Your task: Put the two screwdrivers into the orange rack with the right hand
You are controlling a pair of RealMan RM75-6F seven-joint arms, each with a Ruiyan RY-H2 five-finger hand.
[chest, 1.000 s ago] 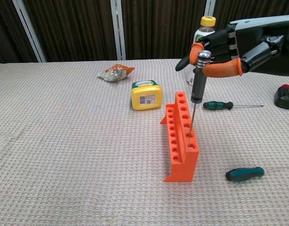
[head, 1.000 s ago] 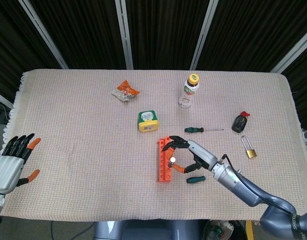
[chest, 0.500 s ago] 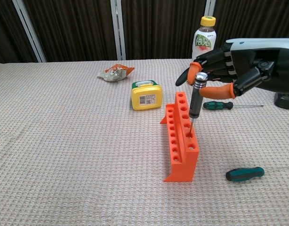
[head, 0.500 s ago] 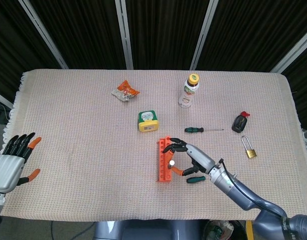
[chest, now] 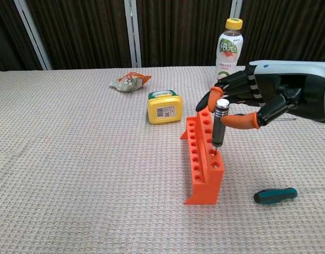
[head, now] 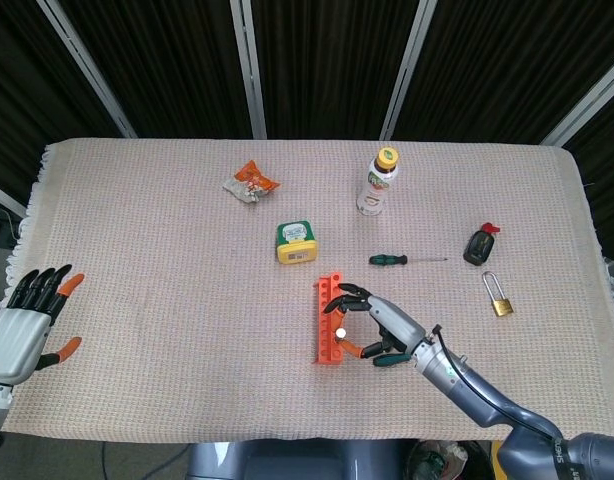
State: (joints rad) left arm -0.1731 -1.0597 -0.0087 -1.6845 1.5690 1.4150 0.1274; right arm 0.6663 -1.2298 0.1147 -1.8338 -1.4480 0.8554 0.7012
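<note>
Over the last second the right hand (chest: 246,106), pinching the black-handled screwdriver (chest: 219,123), has lowered its shaft deep into a hole of the orange rack (chest: 203,164); the first looks nearly seated. A second, green-handled screwdriver (chest: 275,195) lies beside the rack. The left hand (head: 25,320) waits open

Light: bright and even, coming from above.
Shadows: soft, short ones beside the orange rack (chest: 203,159) and yellow box (chest: 164,107).
Glare: small highlight on the screwdriver cap (chest: 222,103).
Backdrop: dark curtains, little detail.
Focus: both views sharp; slight bending at the head view's edges.
</note>
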